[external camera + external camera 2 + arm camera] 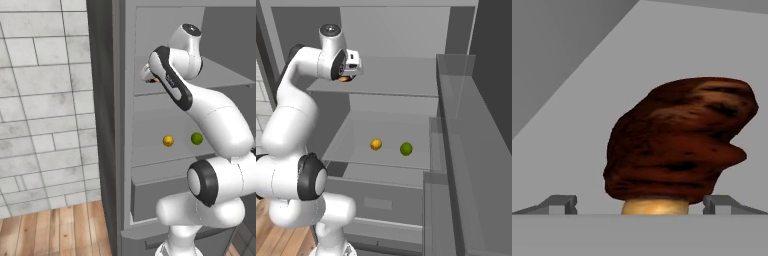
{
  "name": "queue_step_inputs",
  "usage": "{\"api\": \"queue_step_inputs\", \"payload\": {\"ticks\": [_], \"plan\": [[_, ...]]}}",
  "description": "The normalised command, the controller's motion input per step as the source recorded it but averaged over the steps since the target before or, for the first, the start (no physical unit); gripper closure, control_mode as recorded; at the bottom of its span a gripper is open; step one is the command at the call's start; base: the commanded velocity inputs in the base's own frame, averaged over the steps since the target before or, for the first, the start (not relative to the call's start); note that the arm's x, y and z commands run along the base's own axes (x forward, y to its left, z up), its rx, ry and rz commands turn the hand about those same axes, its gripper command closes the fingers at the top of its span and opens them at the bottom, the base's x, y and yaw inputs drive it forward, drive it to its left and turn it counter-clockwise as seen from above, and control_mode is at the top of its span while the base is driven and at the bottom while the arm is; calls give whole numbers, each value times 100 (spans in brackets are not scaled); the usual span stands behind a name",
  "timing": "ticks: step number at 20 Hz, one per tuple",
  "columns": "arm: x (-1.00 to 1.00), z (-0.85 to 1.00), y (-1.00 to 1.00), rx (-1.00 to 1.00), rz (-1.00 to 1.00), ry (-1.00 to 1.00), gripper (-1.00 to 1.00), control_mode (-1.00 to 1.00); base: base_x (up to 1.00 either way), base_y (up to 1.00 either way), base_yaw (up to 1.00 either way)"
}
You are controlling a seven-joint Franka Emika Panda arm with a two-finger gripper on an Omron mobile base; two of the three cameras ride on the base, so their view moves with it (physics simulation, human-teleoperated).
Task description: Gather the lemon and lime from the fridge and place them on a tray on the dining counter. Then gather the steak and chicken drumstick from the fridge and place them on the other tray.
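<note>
Hand view has the gripper spread wide, fingertips set either side of the chicken drumstick, with nothing clamped. From the right base view it's parked over the fridge's upper shelf. One shelf down, the lemon and lime are seen near each other, not touching.

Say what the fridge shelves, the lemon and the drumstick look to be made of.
Fridge shelves: flat matte grey, plastic or painted metal, no gloss.
Lemon: smooth yellow-orange ball, faint sheen, no visible rind texture.
Chicken drumstick: mottled dark red-brown meat, roasted-looking, with a pale tan bone end.
</note>
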Motion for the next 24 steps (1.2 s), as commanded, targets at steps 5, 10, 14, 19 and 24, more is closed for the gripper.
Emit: {"api": "queue_step_inputs", "payload": {"ticks": [5,10,14,19,24], "plan": [[1,-4,-11,0,0,0,-100,-100,0,0,0],[0,0,-9,0,0,0,-100,-100,0,0,0],[1,-6,0,0,0,0,-100,-100,0,0,0],[1,-11,0,0,0,0,-100,-100,0,0,0],[1,-16,0,0,0,0,100,-100,0,0,0]]}}
